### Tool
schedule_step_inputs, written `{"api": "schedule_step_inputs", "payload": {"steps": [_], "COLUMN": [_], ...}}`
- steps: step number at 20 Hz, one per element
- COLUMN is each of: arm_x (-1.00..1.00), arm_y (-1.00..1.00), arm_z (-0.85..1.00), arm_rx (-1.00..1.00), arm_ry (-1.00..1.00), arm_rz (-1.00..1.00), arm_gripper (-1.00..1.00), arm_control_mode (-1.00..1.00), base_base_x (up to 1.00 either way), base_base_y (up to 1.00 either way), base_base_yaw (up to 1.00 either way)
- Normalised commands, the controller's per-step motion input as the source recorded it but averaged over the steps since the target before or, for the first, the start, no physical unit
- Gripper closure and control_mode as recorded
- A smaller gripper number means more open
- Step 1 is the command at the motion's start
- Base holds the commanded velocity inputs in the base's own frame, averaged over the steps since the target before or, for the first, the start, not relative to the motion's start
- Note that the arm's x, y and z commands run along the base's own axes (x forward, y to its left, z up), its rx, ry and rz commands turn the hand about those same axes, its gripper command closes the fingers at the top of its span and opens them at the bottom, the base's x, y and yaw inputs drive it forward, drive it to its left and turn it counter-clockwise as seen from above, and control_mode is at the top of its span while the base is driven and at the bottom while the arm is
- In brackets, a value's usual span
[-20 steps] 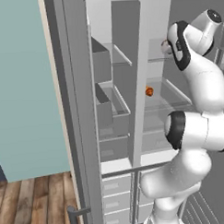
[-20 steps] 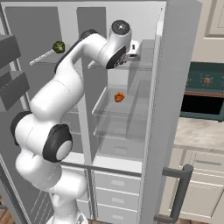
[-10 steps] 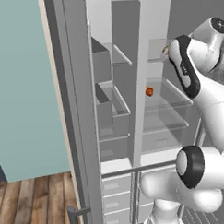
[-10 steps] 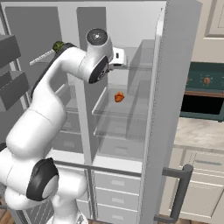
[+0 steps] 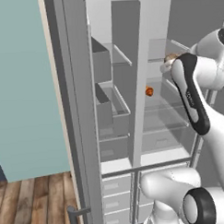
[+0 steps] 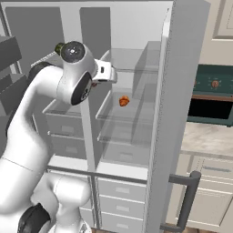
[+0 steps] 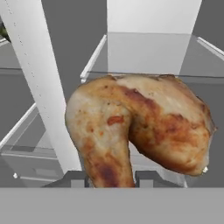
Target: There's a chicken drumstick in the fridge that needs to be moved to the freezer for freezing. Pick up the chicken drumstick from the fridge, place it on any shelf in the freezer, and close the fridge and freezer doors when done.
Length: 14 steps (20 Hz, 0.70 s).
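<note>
My gripper [image 7: 111, 179] is shut on the chicken drumstick [image 7: 140, 124], a golden-brown piece that hangs close in front of the hand camera. In the left base view the drumstick [image 5: 170, 58] peeks out at the hand, in front of the upper fridge [image 5: 165, 116] shelves. From the right base view my gripper [image 6: 107, 73] sits level with the upper shelf, near the divider between the freezer [image 6: 61, 113] and the fridge [image 6: 132, 118]. Both doors stand open: the freezer door [image 5: 77, 115] at left, the fridge door [image 6: 175, 113] at right.
A small orange-red item [image 5: 149, 91] [image 6: 124, 101] lies on a fridge shelf. A green round thing [image 6: 59, 47] sits high on the freezer side. Grey bins [image 5: 109, 104] line the freezer. Drawers [image 6: 120, 200] sit below, with an oven [image 6: 211, 95] and counter [image 6: 209, 136] to the right.
The arm has pulled back out of the fridge with the drumstick, and the hand has swung left and lower toward the centre divider. The jaws have closed a touch more.
</note>
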Motion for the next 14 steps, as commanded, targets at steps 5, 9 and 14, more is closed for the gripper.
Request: {"api": "schedule_step_inputs", "payload": {"steps": [5, 9, 14], "arm_x": [-0.64, -0.27, -0.16], "arm_y": [0.50, 0.68, 0.66], "arm_z": [-0.17, -0.38, -0.44], "arm_rx": [0.00, -0.02, -0.02], "arm_ry": [0.00, 0.00, 0.00], "arm_rz": [0.16, 0.20, 0.22], "arm_gripper": [1.00, 1.00, 1.00], "arm_control_mode": [-1.00, -1.00, -1.00], "base_base_x": [0.00, 0.00, 0.00], "base_base_y": [0.00, 0.00, 0.00], "base_base_yaw": [0.00, 0.00, 0.00]}}
